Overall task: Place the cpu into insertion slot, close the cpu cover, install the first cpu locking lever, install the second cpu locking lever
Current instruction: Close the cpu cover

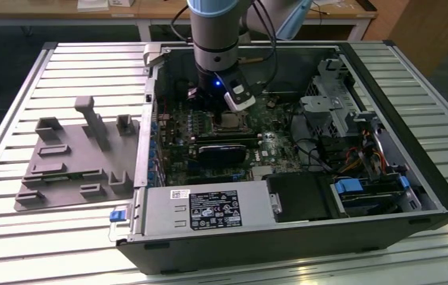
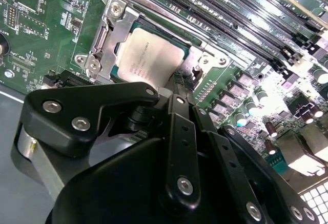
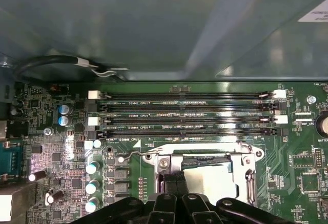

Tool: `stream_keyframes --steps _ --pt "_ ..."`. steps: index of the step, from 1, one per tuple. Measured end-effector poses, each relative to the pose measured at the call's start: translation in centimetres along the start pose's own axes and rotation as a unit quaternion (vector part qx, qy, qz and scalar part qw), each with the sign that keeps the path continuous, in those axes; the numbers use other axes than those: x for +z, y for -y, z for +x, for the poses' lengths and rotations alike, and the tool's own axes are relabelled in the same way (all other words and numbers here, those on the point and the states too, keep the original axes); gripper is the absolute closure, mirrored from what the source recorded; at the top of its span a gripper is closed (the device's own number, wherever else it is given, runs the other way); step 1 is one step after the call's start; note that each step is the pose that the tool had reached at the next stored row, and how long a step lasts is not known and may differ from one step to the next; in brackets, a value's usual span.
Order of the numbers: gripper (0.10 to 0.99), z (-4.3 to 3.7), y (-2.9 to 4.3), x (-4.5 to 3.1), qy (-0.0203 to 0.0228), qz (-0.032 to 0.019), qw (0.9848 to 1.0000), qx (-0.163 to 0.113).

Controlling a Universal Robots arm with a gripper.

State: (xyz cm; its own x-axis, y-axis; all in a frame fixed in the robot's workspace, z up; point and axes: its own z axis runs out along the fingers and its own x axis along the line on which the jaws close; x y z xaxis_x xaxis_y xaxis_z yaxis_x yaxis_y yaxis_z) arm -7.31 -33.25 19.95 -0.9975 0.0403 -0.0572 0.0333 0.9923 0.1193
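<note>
Gripper (image 3: 173, 179) low over the board (image 3: 51, 147), I hold my fingers (image 3: 166, 183) together, and I can make out nothing between them. Their tips sit at the near edge of the slot (image 3: 202, 161), touching its metal surround or just short of it; I cannot tell which. Just beyond the tips the cpu (image 2: 148, 55) lies flat in the slot, pale top up. The cover (image 2: 105, 34) looks to be down around it, its window framing the chip. A thin wire lever (image 3: 134, 154) runs along the slot's far side from me, toward the memory slots (image 3: 184, 114); whether it is hooked I cannot say. With the chip seated, I judge the work to be at the cover and levers. To do it well I should press only on the frame or a lever's wire, never on the chip's top. I should also keep the push square so the cover does not ride up on one side, and go slowly, since tips can slip off thin metal onto the small parts beside the slot.
</note>
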Motion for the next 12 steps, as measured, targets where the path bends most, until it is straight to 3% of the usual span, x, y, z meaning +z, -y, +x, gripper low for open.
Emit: stream_keyframes --steps 12 --pt "0.984 -0.37 -0.04 0.02 0.0000 0.0000 1.0000 0.000"
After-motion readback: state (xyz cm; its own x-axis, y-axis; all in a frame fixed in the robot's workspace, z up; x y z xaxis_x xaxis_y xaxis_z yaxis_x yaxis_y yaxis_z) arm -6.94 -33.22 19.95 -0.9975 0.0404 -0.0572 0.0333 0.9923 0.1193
